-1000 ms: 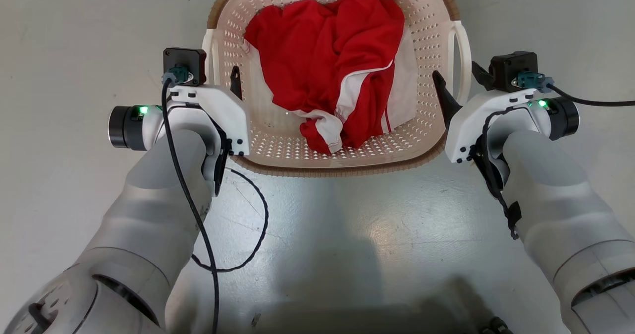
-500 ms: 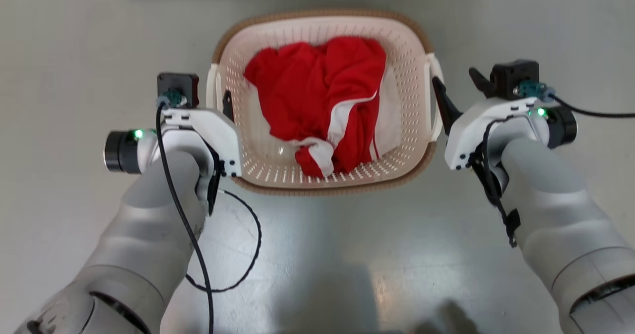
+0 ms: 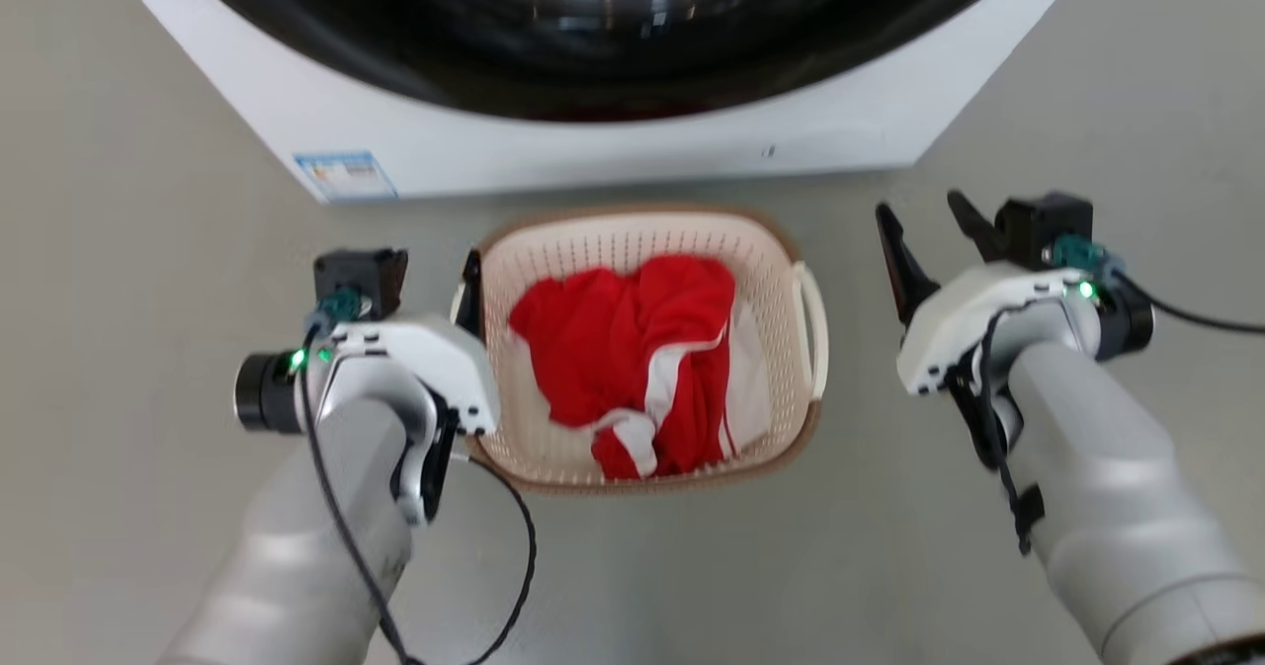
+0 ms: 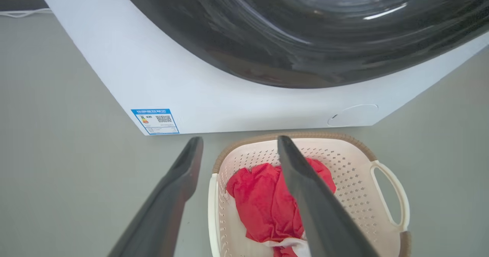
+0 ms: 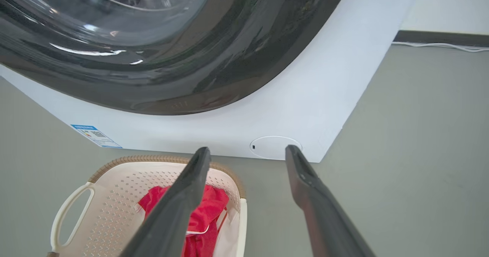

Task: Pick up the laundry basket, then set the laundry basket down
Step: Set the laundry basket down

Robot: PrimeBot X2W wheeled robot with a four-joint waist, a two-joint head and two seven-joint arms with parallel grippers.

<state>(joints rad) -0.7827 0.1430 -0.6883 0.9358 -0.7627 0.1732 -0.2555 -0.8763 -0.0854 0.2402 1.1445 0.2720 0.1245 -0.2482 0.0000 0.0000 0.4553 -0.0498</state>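
Observation:
The laundry basket [image 3: 593,250], cream with a brown rim, stands on the grey floor and holds a red and white garment [image 3: 632,349]. My left gripper [image 3: 435,290] is open beside and above the basket's left handle [image 4: 212,211]. In the left wrist view that handle lies below the gap of the left gripper [image 4: 240,140], and they do not touch. My right gripper [image 3: 929,235] is open and apart from the right handle [image 3: 815,329], with bare floor between. The right wrist view has the basket at the lower left.
A white washing machine [image 3: 593,151] with a large dark round door [image 3: 593,13] stands just behind the basket. A black cable [image 3: 519,556] loops off my left forearm. Grey floor [image 3: 119,250] spreads out on both sides, and a wall base with a white cord [image 5: 439,45] runs far right.
The head camera has risen and tilted, bringing the washing machine into view and shrinking the basket. Both grippers have lifted away from the handles they straddled; the right one now stands apart.

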